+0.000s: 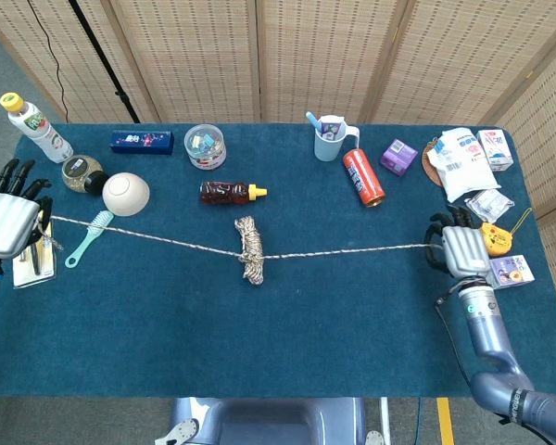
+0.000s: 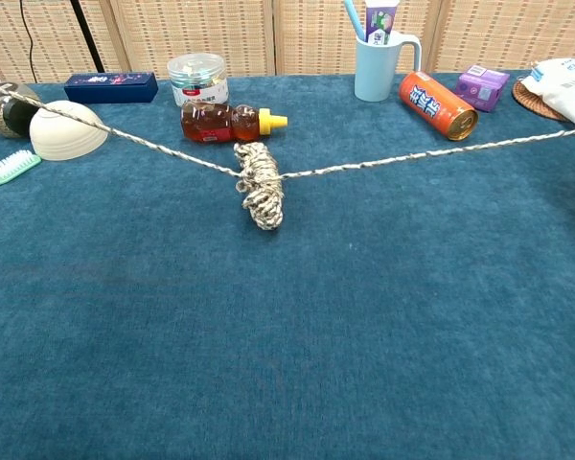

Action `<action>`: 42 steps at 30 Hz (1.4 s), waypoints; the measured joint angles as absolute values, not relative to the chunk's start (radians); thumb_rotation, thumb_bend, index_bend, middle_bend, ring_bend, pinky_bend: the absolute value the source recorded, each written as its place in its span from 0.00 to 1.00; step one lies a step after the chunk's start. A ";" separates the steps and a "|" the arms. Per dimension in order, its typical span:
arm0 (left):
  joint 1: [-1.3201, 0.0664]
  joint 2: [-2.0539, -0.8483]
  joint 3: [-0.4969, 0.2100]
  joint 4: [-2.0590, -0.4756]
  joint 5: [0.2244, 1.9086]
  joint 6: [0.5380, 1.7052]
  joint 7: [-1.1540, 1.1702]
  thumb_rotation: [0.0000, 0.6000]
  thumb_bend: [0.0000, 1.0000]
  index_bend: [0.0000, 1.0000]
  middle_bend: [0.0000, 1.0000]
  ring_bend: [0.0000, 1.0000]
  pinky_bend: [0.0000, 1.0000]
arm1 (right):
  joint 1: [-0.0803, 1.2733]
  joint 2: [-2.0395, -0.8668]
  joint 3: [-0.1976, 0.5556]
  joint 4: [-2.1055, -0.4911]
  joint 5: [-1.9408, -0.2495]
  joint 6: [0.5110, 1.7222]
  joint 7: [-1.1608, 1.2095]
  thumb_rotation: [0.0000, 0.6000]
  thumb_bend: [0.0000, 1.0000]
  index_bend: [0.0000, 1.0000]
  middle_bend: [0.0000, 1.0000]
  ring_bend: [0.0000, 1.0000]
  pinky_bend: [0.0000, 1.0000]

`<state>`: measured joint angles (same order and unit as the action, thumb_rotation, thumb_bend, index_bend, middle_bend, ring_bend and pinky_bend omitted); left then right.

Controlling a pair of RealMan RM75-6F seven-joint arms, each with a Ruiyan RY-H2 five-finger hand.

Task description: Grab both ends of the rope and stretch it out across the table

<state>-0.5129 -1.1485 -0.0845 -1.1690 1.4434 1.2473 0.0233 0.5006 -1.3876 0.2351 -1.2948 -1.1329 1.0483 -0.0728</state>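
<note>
From the head view, a speckled, braided rope (image 1: 167, 238) runs taut across the blue felt table (image 1: 287, 334), a bundled knot at its middle. The left hand (image 1: 7, 221) grips one end, the right hand (image 1: 462, 248) the other. The chest view shows a mug (image 2: 379, 65) holding a toothbrush and a tube.

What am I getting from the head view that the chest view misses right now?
Only the head view shows the left hand and right hand each holding a rope end, plus the snack packets at the right edge. Only the chest view shows the bundle's loops close up, lying on the table. Both show the rope, its bundle still knotted mid-table, the honey bottle and orange can.
</note>
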 measured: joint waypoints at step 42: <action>-0.646 -1.193 -0.122 -1.308 1.556 1.162 0.089 1.00 0.42 0.87 0.31 0.03 0.00 | 0.529 -1.319 0.243 -1.453 -1.218 1.042 -0.009 1.00 0.54 0.62 0.26 0.09 0.00</action>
